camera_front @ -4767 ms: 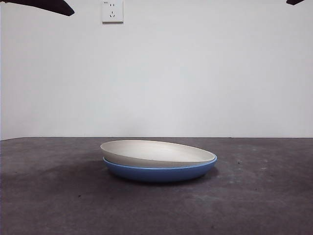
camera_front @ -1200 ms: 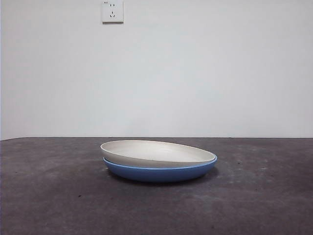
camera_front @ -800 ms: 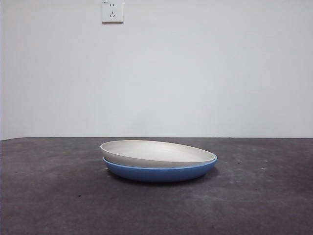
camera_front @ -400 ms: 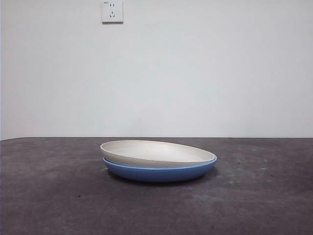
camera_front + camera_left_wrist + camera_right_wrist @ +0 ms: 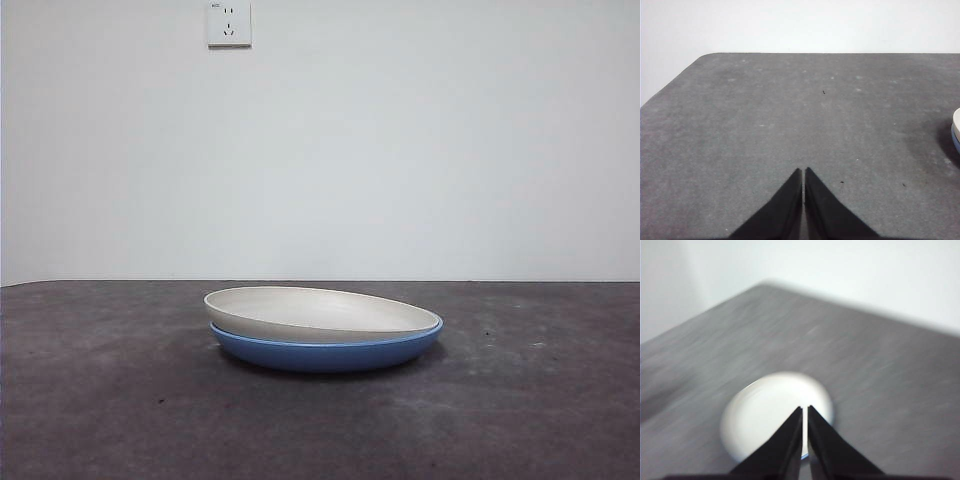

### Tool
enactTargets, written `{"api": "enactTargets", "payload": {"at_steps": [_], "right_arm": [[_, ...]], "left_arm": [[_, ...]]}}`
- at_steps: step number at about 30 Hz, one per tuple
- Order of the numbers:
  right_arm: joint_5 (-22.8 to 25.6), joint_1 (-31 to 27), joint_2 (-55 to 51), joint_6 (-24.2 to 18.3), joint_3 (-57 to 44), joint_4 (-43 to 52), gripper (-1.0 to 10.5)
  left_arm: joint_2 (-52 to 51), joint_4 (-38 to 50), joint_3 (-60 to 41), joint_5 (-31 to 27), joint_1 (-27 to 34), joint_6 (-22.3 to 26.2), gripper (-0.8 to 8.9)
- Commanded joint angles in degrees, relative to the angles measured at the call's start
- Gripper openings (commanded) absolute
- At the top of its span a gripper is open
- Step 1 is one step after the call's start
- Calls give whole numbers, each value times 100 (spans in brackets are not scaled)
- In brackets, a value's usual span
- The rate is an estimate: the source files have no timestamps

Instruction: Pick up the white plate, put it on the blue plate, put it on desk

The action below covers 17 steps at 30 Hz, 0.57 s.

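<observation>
The cream-white plate [image 5: 320, 312] rests inside the blue plate [image 5: 325, 353] at the middle of the dark desk [image 5: 540, 400], tilted slightly with its left side higher. In the blurred right wrist view the white plate [image 5: 770, 412] lies below and ahead of my right gripper [image 5: 805, 410], which is shut and empty, with a sliver of the blue plate [image 5: 805, 456] at its edge. My left gripper [image 5: 803, 171] is shut and empty over bare desk [image 5: 765, 125], with the white plate's edge [image 5: 957, 119] far off to one side. Neither arm shows in the front view.
A white wall with a power socket [image 5: 229, 23] stands behind the desk. The desk's rounded corner [image 5: 710, 55] and side edge show in the left wrist view.
The two black arm tips seen at the top corners 5.8 s ago are gone from the front view. The plates have not moved. The right wrist view is motion-blurred.
</observation>
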Motion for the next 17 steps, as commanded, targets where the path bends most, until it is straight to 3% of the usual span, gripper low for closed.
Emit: {"api": "enactTargets", "payload": {"at_steps": [1, 10, 17], "right_arm": [[208, -374, -446, -81, -647, 737, 9], [916, -916, -2087, -72, -3051, 2758, 9], [1399, -949, -2962, 2, -4159, 3086, 9]], "left_arm": [[-11, -48, -116, -20, 15, -15, 10], [-11, -48, -116, -20, 15, -15, 10], [-11, -48, -116, -20, 15, -15, 10]]}}
